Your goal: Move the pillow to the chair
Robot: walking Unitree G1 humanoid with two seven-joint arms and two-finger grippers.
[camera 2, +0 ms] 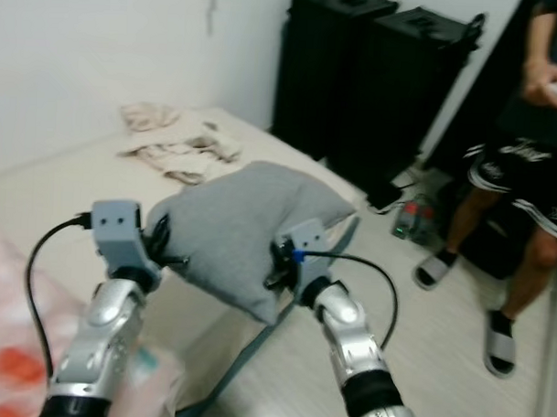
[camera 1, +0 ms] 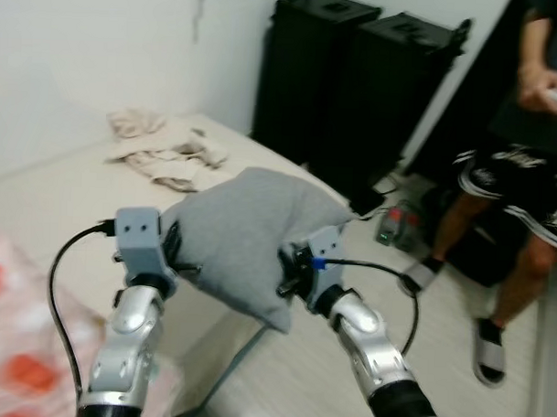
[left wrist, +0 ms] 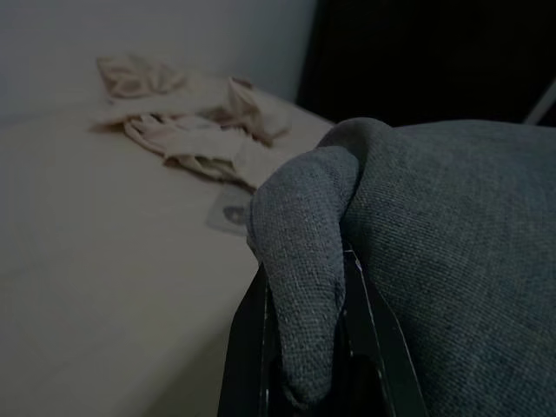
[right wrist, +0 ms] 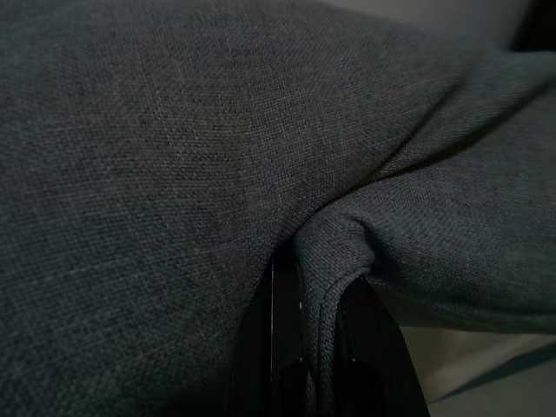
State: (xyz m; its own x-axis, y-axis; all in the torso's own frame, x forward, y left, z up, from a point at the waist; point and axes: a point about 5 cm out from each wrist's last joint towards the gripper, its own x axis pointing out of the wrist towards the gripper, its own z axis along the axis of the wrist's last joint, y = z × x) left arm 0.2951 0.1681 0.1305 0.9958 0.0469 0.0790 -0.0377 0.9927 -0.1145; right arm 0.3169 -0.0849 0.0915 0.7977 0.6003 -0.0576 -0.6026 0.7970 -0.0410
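the soft grey fabric pillow (camera 1: 246,230) hung in the air between the two tools, above the near edge of the cream-sheeted bed (camera 1: 50,196). the left tool (left wrist: 304,347) was clamped on a folded edge of the pillow, the cloth bunched between its black fingers (left wrist: 252,347); the right tool (right wrist: 317,347) pinched a seam on the other side the same way. so the carry step seemed to be in hand: the pillow was lifted and held by both tools, not yet set down.

no chair could be made out, so the next move probably called for turning and walking to find it, with both grips kept firm so the limp pillow did not slip or sag out of one side.

beyond the left tool, a heap of crumpled beige cloth (camera 1: 162,149) lay on the bed by the white wall. beyond the right tool stood two tall black cases (camera 1: 356,79), with a small red and dark object (camera 1: 397,226) on the floor at their foot. farther out on the right tool's side a person in black shorts and grey sandals (camera 1: 522,180) stood on the pale floor and could block a turn that way.
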